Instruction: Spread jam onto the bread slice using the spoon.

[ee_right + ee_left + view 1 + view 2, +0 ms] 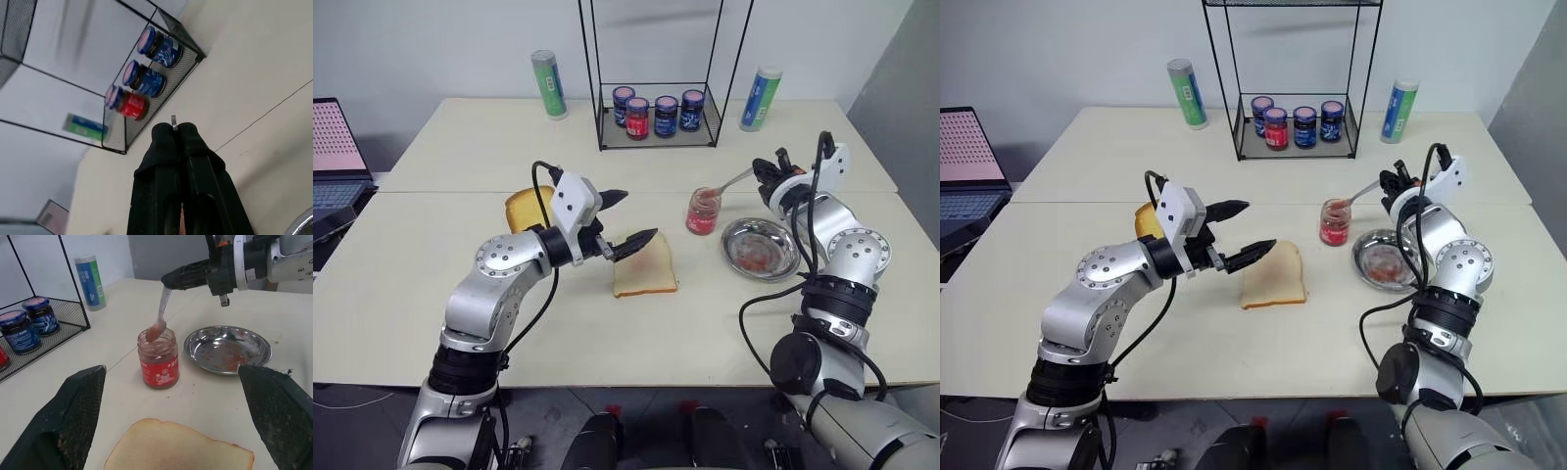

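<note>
**Spoon dipping into the jam jar**

Spoon (pixel 160 313) is being held by the right pincer (pixel 766 173), which is squeezing tight on the end of its slim handle. The spoon is slanting down, and its round end is sitting in the open mouth of the little glass jar, with some red on it. The jam (pixel 703 212) is showing red-pink through that jar, which is standing on the table (pixel 431 284).

The bread slice (pixel 645 269) is lying flat on the table, near the jar, on the robot's left of it. The left pincer (pixel 628 217) is hanging in the air just over the far edge of the bread, with its two black fingers spread wide and nothing between them.

A round steel dish (pixel 762 249) with red smears is sitting just beside the jar on the other side. A golden toasted piece (pixel 527 208) is lying behind the left arm. A wire rack (pixel 658 129) at the back is holding four dark-lidded jars, with a tall tube standing on each side.
</note>
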Controlling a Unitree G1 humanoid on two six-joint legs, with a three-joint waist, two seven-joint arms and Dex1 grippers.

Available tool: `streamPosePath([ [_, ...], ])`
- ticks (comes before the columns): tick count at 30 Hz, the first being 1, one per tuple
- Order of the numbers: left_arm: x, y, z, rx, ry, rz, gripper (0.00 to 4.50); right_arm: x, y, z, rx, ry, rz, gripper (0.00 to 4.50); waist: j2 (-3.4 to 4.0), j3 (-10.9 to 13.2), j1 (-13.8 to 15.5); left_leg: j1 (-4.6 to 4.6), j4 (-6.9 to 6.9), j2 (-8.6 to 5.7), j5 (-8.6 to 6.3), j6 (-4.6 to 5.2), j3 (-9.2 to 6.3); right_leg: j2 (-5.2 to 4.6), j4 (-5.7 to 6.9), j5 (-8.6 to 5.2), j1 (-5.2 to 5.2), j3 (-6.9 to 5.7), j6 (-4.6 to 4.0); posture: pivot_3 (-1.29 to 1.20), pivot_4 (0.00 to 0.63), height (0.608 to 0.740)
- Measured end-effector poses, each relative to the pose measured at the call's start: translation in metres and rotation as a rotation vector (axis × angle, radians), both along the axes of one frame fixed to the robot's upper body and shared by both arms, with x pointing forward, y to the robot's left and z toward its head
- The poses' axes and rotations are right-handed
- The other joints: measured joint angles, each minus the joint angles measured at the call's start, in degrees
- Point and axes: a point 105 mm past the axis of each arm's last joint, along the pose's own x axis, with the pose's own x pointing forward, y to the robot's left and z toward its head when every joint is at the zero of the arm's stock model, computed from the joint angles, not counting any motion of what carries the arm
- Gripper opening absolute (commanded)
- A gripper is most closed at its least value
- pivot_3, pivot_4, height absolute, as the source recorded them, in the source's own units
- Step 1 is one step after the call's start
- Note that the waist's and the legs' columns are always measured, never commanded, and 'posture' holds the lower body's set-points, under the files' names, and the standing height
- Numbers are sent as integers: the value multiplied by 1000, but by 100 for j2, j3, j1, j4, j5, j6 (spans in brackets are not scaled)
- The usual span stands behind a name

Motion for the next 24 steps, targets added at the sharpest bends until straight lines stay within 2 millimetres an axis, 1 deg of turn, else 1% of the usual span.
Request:
streamPosePath([
  [2, 0, 0, 0, 2, 2, -3, 4500, -1, -2, 0, 40, 6, -7, 35, 1, 0, -1, 0, 0, 1, -1, 2, 0, 0, 0, 0, 0, 0, 0, 0, 150, 740],
  [6, 1, 4, -3, 7, 16, -11, 4500, -2, 2, 1, 97, 9, 10, 35, 4, 2, -6, 0, -1, 1, -3, 5, 0, 1, 1, 0, -1, 0, 0, 0, 150, 740],
  [8, 0, 6, -4, 8, 24, -15, 4500, -4, 5, 5, 112, -4, 25, 35, 10, 5, -7, 0, -1, 1, -3, 5, 0, 1, 1, 0, -2, 1, 0, 0, 150, 740],
  [10, -1, 11, -4, 6, 29, -15, 4500, -6, 9, 14, 107, -33, 40, 35, 13, 6, -9, 0, -2, 2, -3, 6, 1, 1, 1, 0, -2, 1, 0, 0, 150, 740],
  [12, -8, 20, -9, -22, 65, -3, 4500, -11, 23, 26, 72, -74, 88, 35, 22, 8, -50, 1, -6, 3, -4, 7, 4, 1, 0, 0, -6, 8, 0, 0, 150, 740],
  [14, -16, 30, -17, -66, 123, 13, 4500, -17, 42, 37, 19, -117, 145, 35, 28, 6, -103, 1, -10, 8, -4, 8, 2, 4, 1, 0, -9, 8, 0, 0, 150, 740],
  [15, -20, 35, -22, -76, 149, 21, 4500, -20, 53, 41, 0, -137, 178, 35, 29, 6, -126, 0, -11, 8, -4, 7, -2, 5, 4, -1, -8, 4, -1, 0, 150, 740],
  [16, -27, 41, -28, -82, 175, 35, 4500, -25, 70, 44, -30, -160, 235, 35, 29, 6, -154, 1, -12, 11, -5, 8, -5, 7, 2, -1, -9, 3, -1, 0, 150, 740],
  [17, -35, 48, -34, -79, 193, 53, 4500, -30, 83, 42, -60, -175, 280, 35, 33, 3, -168, 3, -14, 12, -5, 9, -3, 8, 0, -1, -8, 6, -2, 0, 150, 740],
  [18, -42, 54, -42, -67, 217, 72, 4500, -34, 92, 37, -85, -177, 313, 35, 35, 3, -168, 4, -16, 11, -6, 10, -4, 7, 0, -1, -7, 4, -3, 0, 150, 740],
  [20, -54, 65, -56, -40, 259, 106, 4500, -39, 105, 25, -138, -163, 360, 35, 37, 4, -155, 2, -13, 10, -7, 11, -4, 7, -2, -2, -6, 3, -3, 0, 150, 740],
  [22, -73, 76, -74, -18, 313, 133, 4500, -48, 121, 11, -214, -167, 424, 35, 40, 5, -142, 1, -13, 6, -7, 13, -3, 3, -5, -2, -5, 5, -3, 0, 150, 740],
  [24, -83, 79, -81, -19, 323, 155, 4500, -53, 131, 3, -282, -178, 470, 35, 41, 6, -85, 1, -11, 6, -8, 14, -4, 2, -6, -2, -4, 3, -3, 0, 150, 740],
])
